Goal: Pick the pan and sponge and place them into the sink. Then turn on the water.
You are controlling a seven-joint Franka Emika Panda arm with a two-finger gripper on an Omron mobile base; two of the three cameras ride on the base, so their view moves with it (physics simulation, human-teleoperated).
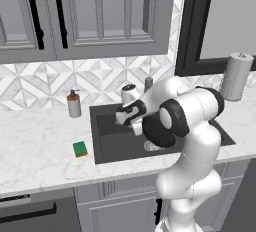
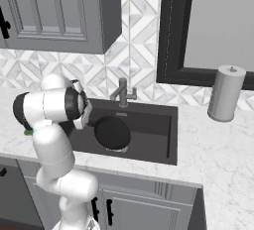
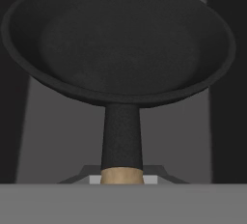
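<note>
Fingers clamped on pan (image 2: 112, 132) handle, pan held over sink (image 2: 163, 147). Next: lower, release. Then fetch sponge (image 1: 80, 149) from counter (image 1: 40, 146).

grey cabinets (image 1: 90, 16) above white marble counter (image 1: 35, 146), patterned tile backsplash (image 1: 100, 78), dark-framed window (image 2: 208, 26).

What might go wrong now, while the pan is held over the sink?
The fingers grip the pan only at its handle's end, so the heavy bowl may tilt or slip. It hangs above the sink near the faucet and might knock it. The sponge remains on the counter, easily forgotten.
</note>
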